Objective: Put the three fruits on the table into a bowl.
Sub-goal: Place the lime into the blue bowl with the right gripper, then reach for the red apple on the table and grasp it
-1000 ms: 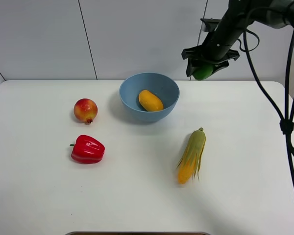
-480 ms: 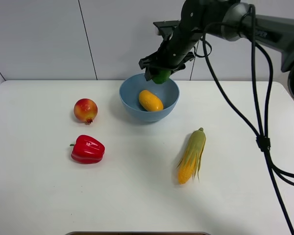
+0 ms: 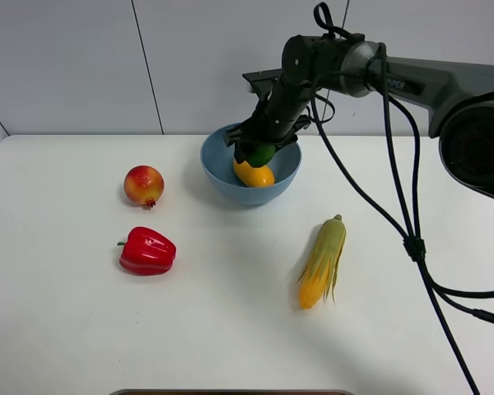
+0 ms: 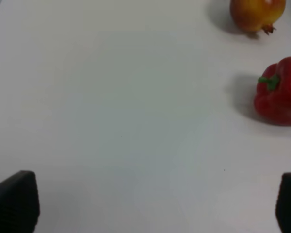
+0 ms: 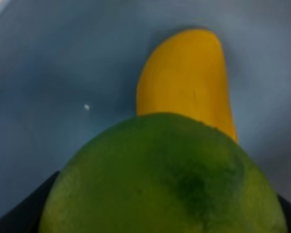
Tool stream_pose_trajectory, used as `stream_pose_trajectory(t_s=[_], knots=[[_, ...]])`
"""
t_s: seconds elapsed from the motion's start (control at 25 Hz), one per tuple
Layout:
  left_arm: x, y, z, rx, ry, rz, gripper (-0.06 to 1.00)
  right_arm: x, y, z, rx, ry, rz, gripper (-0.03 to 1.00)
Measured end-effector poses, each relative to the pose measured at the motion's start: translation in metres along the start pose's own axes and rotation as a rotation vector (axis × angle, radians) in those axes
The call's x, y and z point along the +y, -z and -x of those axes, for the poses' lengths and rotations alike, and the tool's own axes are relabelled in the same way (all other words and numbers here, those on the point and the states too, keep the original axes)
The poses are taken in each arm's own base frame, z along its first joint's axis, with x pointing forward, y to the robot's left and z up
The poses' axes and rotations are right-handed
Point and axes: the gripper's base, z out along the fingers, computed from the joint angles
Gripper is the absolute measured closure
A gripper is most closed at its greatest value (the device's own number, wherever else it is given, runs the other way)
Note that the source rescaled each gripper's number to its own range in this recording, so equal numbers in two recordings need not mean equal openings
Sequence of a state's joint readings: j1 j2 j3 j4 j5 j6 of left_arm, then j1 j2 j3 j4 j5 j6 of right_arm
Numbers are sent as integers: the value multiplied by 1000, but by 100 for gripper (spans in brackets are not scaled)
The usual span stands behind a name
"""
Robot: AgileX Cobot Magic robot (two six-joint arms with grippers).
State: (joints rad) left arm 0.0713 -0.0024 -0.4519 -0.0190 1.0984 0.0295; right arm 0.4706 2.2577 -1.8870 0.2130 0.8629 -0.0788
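My right gripper (image 3: 260, 146) is clamped on the lime (image 5: 165, 179), low in the bowl (image 3: 216, 169), just over the mango (image 5: 184, 73). My left gripper (image 4: 150, 206) is spread wide, empty, above the table (image 4: 111, 97). Risk: the lime, let go onto the mango's curve, may roll and hop the rim. The pomegranate (image 3: 143, 184) is not yet bowled.

Right arm (image 3: 329, 59), lime (image 3: 258, 153) and mango (image 3: 253, 174) block the bowl (image 3: 211, 166) opening
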Motion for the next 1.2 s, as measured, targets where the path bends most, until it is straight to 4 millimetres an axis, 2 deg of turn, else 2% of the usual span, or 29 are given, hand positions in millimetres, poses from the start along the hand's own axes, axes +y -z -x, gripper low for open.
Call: stream_pose_trajectory(t_s=[0.04, 0.16, 0.24, 0.4, 0.52, 0.64, 0.8, 1.04, 1.2], knots=[[0, 0, 0, 0, 0, 0, -6, 0, -1, 0, 1, 0, 0, 79], [0, 0, 0, 0, 0, 0, -6, 0, -1, 0, 2, 0, 0, 59], [0, 0, 0, 0, 0, 0, -6, 0, -1, 0, 2, 0, 0, 52], [0, 0, 0, 0, 0, 0, -6, 1, 1, -1, 11, 1, 2, 49], [0, 0, 0, 0, 0, 0, -6, 3, 12, -1, 19, 6, 4, 49], [0, 0, 0, 0, 0, 0, -6, 6, 38, 2, 9, 26, -4, 49], [0, 0, 0, 0, 0, 0, -6, 9, 85, 3, -8, 79, -61, 49], [0, 0, 0, 0, 0, 0, -6, 13, 171, -4, -64, 106, -168, 49], [0, 0, 0, 0, 0, 0, -6, 14, 221, -14, -117, 111, -230, 49]])
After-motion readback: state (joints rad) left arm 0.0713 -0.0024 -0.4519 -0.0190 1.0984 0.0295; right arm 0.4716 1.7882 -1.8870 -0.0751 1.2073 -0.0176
